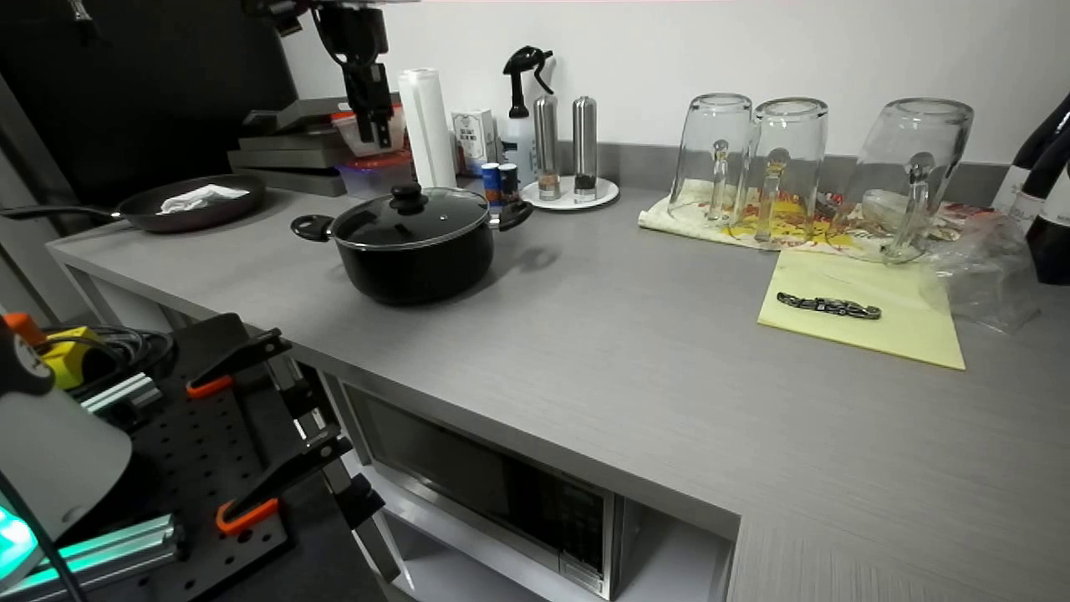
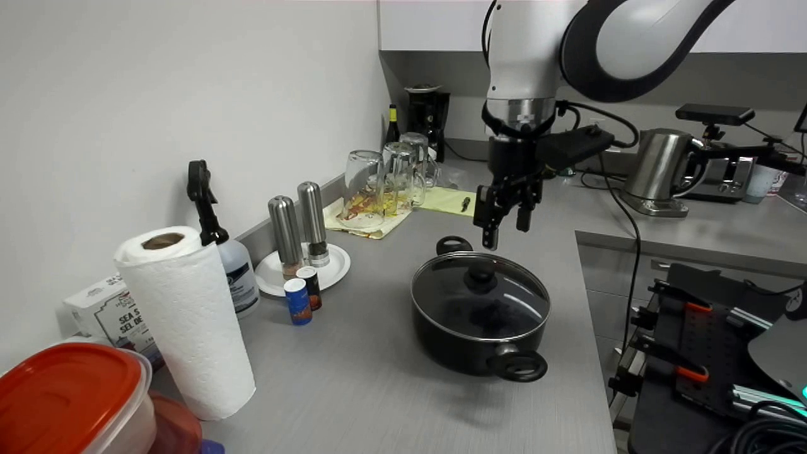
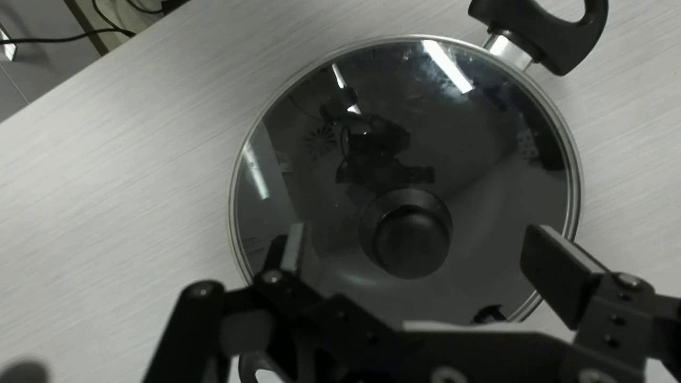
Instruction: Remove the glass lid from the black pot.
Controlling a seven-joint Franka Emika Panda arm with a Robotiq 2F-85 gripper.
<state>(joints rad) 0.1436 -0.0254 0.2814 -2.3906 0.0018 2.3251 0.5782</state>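
The round clear glass lid (image 2: 485, 302) with a metal rim sits flat on the wide black cooking pot (image 1: 418, 272), covering its whole mouth, black centre knob (image 3: 412, 242) uppermost. The pot stands on the grey tabletop (image 1: 652, 351), close to the long edge away from the white wall (image 2: 189, 75). Above the lid, not touching it, hangs the black two-fingered gripper (image 2: 507, 228); its fingers (image 3: 553, 271) are well apart with nothing held, and in the wrist view the knob shows between them. Lining up looks nearly done, I judge; lowering, closing on the knob, lifting the lid and setting it aside are all left. Along the wall edge stand two tall steel mills (image 2: 310, 211) on a round white plate (image 2: 338, 265), and three upturned clear glass mugs (image 1: 790, 138); a dark round frying pan (image 1: 192, 221) lies by the tabletop's end edge.
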